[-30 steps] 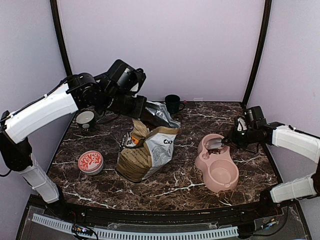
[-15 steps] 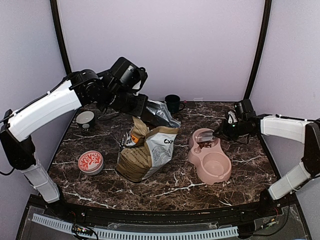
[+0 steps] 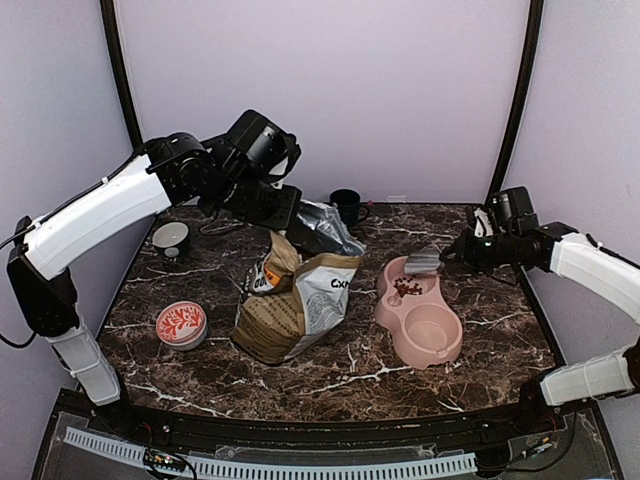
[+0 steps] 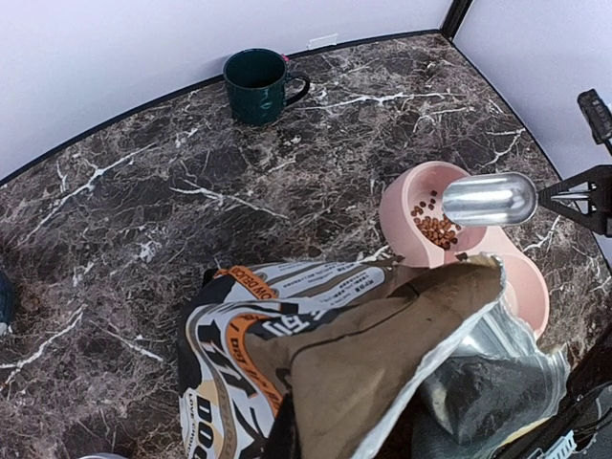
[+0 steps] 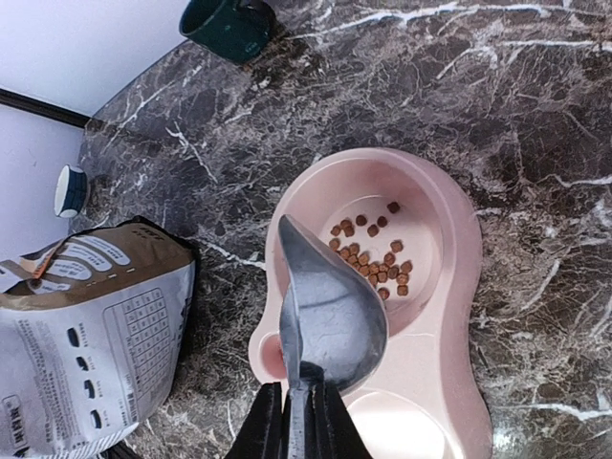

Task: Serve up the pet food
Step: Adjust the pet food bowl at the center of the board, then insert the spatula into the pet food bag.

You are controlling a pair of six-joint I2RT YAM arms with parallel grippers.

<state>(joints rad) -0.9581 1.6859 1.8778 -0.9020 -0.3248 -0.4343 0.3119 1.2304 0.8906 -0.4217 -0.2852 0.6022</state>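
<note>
Our right end effector (image 5: 296,421) pinches the metal scoop (image 5: 330,316), overturned just above the kibble (image 5: 371,256) lying in the pink double bowl's (image 5: 449,287) far compartment; our left end effector (image 3: 288,213) clamps the food bag's (image 3: 300,300) top.

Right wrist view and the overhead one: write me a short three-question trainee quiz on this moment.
1. True or false: the kibble lies in the pink double bowl's compartment nearer the arm bases.
2. The right gripper holds: A green mug, B metal scoop, C red dish?
3. Which gripper holds the paper bag's top?
Key: 1 false, the farther one; 2 B; 3 left gripper.
</note>
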